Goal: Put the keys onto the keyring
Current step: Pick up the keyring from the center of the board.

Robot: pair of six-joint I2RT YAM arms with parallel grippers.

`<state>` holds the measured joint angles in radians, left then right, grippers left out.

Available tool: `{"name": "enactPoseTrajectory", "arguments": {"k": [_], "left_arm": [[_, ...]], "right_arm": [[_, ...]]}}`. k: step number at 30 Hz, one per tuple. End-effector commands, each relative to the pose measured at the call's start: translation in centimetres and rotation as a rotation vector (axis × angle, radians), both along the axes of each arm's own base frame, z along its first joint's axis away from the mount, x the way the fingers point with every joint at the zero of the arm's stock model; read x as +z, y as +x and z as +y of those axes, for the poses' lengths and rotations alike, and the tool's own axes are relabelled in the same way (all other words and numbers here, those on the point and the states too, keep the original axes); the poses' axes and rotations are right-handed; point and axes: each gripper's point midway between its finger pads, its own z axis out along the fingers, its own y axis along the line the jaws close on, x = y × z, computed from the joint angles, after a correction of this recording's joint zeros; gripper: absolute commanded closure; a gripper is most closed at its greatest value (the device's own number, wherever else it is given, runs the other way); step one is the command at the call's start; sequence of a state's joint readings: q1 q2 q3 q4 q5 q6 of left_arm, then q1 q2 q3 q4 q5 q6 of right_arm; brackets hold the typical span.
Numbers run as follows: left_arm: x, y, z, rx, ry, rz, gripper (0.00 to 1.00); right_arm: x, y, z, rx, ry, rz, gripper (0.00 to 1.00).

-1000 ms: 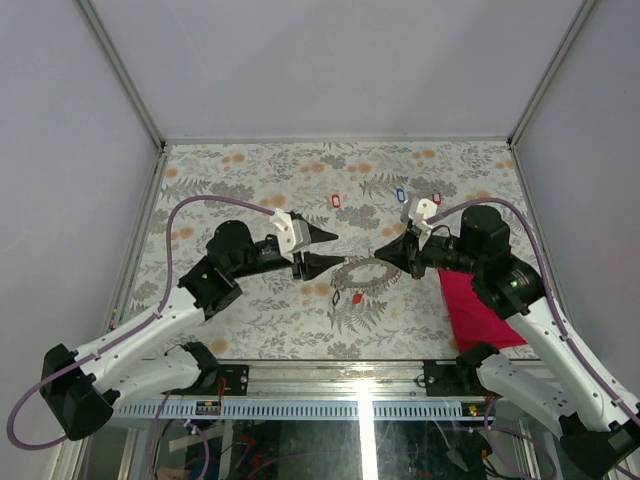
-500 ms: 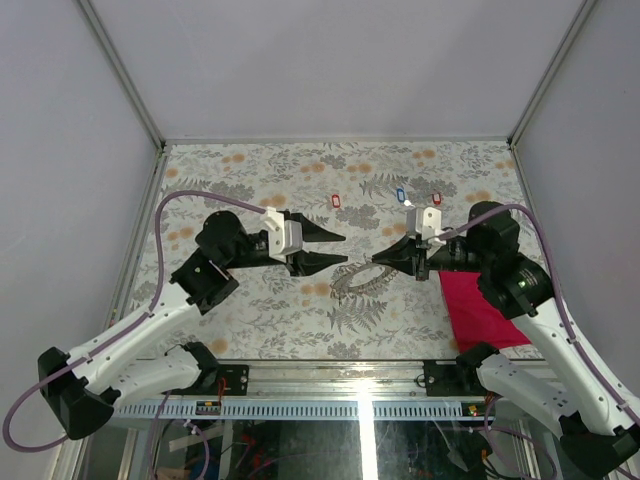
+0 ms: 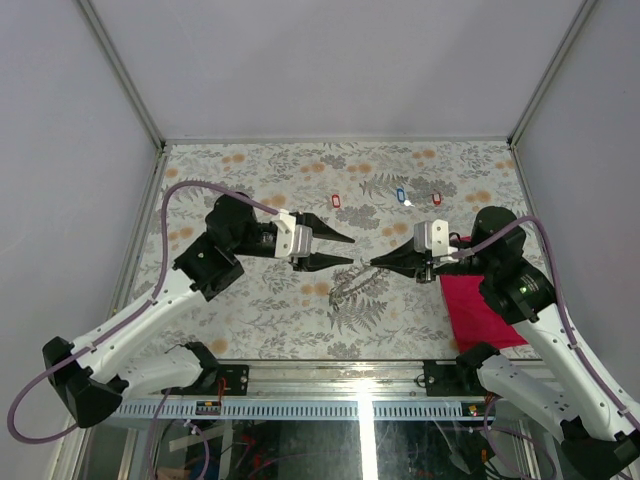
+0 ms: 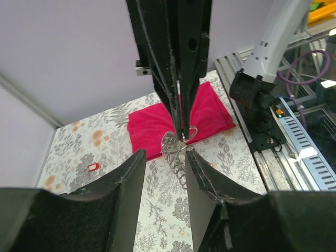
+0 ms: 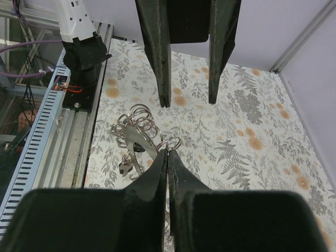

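Note:
My right gripper [image 3: 368,264] is shut on one small ring of the keyring [image 3: 350,284], a bunch of grey metal rings that hangs off the table from its tips. In the right wrist view the pinched ring sits at the closed fingertips [image 5: 168,151], the keyring [image 5: 134,126] droops to the left, and a dark tag [image 5: 126,166] hangs from it. My left gripper [image 3: 346,251] stands open just left of it, facing it. In its own view, the keyring [image 4: 176,155] dangles between and beyond the left gripper [image 4: 164,155]. Loose keys lie farther back: red [image 3: 336,200], blue [image 3: 400,194], red [image 3: 436,198].
A red cloth [image 3: 482,306] lies at the right under my right arm, and the red cloth [image 4: 157,122] also shows behind the keyring in the left wrist view. A red key [image 4: 93,167] lies on the floral table. Grey walls close in the back and sides.
The right gripper has raised the hanging keyring a little higher and turned it. The left gripper has moved right toward it and narrowed a little.

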<state>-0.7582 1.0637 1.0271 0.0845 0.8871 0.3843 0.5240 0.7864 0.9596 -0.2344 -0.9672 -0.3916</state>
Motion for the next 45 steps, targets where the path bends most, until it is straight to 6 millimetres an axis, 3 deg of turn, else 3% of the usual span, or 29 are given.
{"name": "enactPoseTrajectory", "arguments": {"k": [1, 9, 26, 36, 45], "left_arm": [[-0.1, -1.8, -0.2, -0.145, 0.032, -0.04, 0.63], [-1.4, -1.7, -0.7, -0.186, 0.075, -0.022, 0.63], [-1.2, -1.8, -1.2, -0.231, 0.081, -0.004, 0.68], [-1.2, -2.4, -1.3, -0.278, 0.088, 0.014, 0.8], [-0.9, -2.5, -1.3, -0.284, 0.086, 0.018, 1.0]], "right_arm": [[3.2, -1.1, 0.3, 0.077, 0.068, -0.132, 1.0], [3.5, -1.9, 0.3, 0.116, 0.075, -0.132, 1.0], [3.3, -1.8, 0.5, 0.125, 0.081, -0.117, 1.0], [3.2, -1.9, 0.5, 0.124, 0.083, -0.11, 1.0], [2.9, -1.7, 0.5, 0.108, 0.079, -0.102, 1.0]]}}
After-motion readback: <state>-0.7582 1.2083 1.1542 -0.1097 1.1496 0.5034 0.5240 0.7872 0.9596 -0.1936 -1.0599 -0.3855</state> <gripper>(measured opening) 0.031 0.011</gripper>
